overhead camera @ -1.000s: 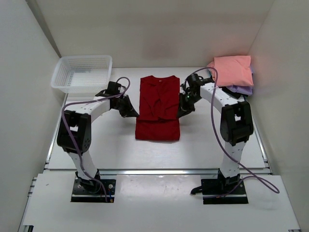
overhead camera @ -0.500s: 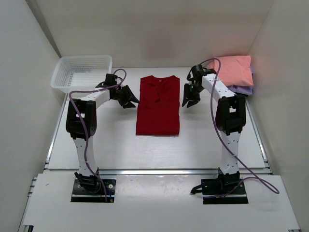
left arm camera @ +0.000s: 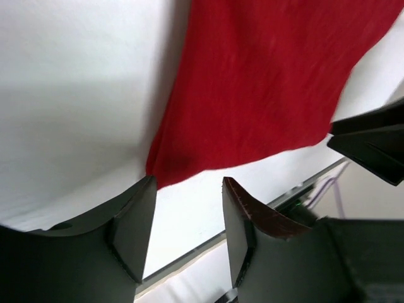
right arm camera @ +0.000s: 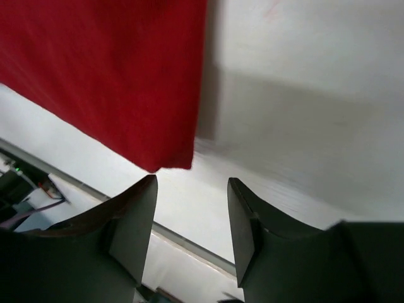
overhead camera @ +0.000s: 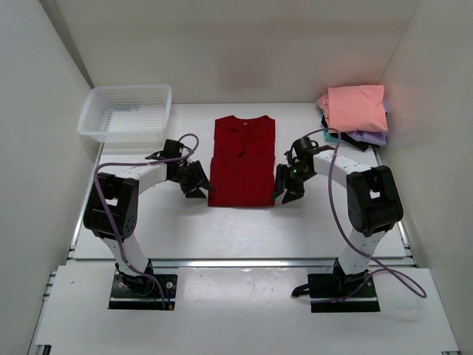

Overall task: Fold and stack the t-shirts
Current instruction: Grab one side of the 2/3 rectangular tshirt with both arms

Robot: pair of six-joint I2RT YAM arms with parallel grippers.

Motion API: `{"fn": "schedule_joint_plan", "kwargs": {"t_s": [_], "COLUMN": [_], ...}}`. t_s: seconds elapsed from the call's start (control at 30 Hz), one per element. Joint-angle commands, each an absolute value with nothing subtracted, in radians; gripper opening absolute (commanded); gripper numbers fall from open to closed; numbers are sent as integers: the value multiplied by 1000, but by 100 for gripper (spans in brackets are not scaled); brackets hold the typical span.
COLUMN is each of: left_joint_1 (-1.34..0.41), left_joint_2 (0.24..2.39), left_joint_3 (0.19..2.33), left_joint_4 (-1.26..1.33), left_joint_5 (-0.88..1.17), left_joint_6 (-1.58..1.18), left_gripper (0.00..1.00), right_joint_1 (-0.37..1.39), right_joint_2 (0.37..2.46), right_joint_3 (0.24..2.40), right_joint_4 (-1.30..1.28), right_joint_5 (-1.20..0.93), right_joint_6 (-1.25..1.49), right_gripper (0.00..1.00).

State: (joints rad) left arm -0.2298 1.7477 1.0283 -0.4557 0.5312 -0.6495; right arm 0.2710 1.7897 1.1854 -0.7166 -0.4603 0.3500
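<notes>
A dark red t-shirt (overhead camera: 241, 161) lies flat mid-table as a long rectangle with its sleeves folded in. My left gripper (overhead camera: 198, 186) is open beside the shirt's near left corner (left arm camera: 165, 169), nothing between its fingers. My right gripper (overhead camera: 286, 191) is open beside the near right corner (right arm camera: 165, 158), also empty. Folded t-shirts are stacked at the back right: salmon pink (overhead camera: 356, 108) on top, lavender (overhead camera: 369, 137), teal and black edges beneath.
A white mesh basket (overhead camera: 126, 112) sits at the back left. White walls enclose the table on three sides. A metal rail (overhead camera: 244, 261) runs along the table's near edge, in front of the arm bases.
Both grippers opened and let go of the shirt. They rose toward the collar end, then came down beside the shirt's near corners. The lower hem now lies smooth.
</notes>
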Motion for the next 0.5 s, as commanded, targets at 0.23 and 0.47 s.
{"fn": "schedule_joint_plan", "kwargs": {"t_s": [0.23,0.47], "left_joint_1": [-327,-327], "left_joint_2": [1718,1700], "left_joint_3": [983,939], "left_joint_4": [-462,-492], "left_joint_5": [411,354], "left_joint_6": [-626,-629], "left_gripper": [59,59], "right_joint_1": [318,319], "right_joint_2": [1793,1813], "right_joint_3": [1045,1031], "right_joint_4": [-431,-420], "right_joint_5": [-609,-588], "right_joint_6": [537,552], "right_gripper": [51,34]}}
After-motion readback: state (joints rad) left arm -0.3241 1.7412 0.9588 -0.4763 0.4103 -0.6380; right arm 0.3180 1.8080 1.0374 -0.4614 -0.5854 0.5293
